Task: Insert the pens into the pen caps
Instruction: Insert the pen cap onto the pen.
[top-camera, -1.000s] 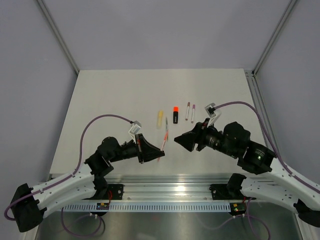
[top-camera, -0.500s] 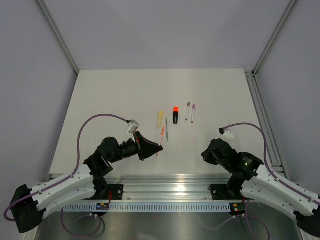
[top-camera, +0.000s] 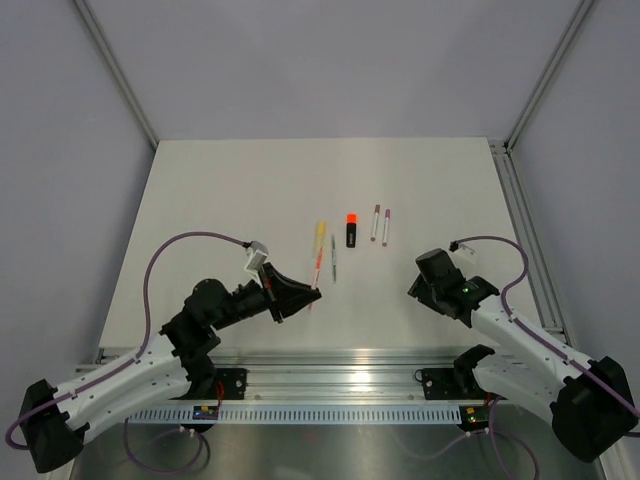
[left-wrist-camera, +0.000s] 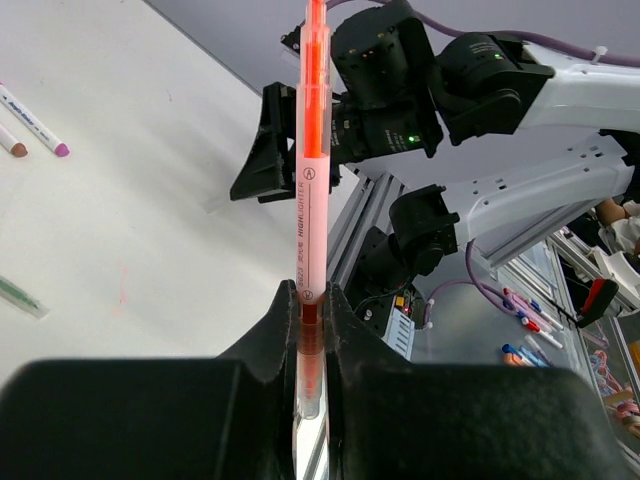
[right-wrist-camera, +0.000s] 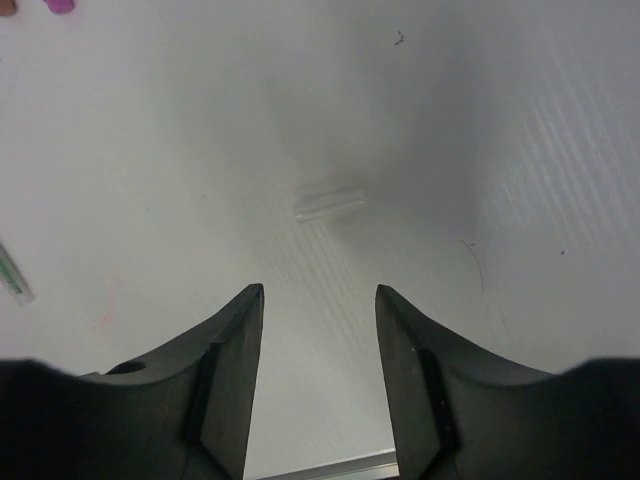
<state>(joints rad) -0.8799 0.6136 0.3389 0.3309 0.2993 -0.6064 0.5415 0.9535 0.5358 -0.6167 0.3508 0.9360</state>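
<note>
- Clenching the orange-red pen (left-wrist-camera: 311, 190) by its lower end, the left pincer (left-wrist-camera: 312, 305) is holding it above the counter (top-camera: 230, 200) close to the near edge, with the pen standing crosswise to the fingers.
- The right pincer (right-wrist-camera: 318, 295) is hanging released, jaws apart, over the near edge right of the middle; a whitish cap (right-wrist-camera: 330, 204) is lying flat just beyond it.
- The pale yellow highlighter (top-camera: 320, 233), grey pen (top-camera: 333, 262) and black highlighter (top-camera: 351, 231) are lying side by side around the counter's middle.

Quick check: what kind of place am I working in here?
Probably a lab test cell: plain grey panel walls on metal framing, a white table, and an aluminium mounting rail along its near edge.
</note>
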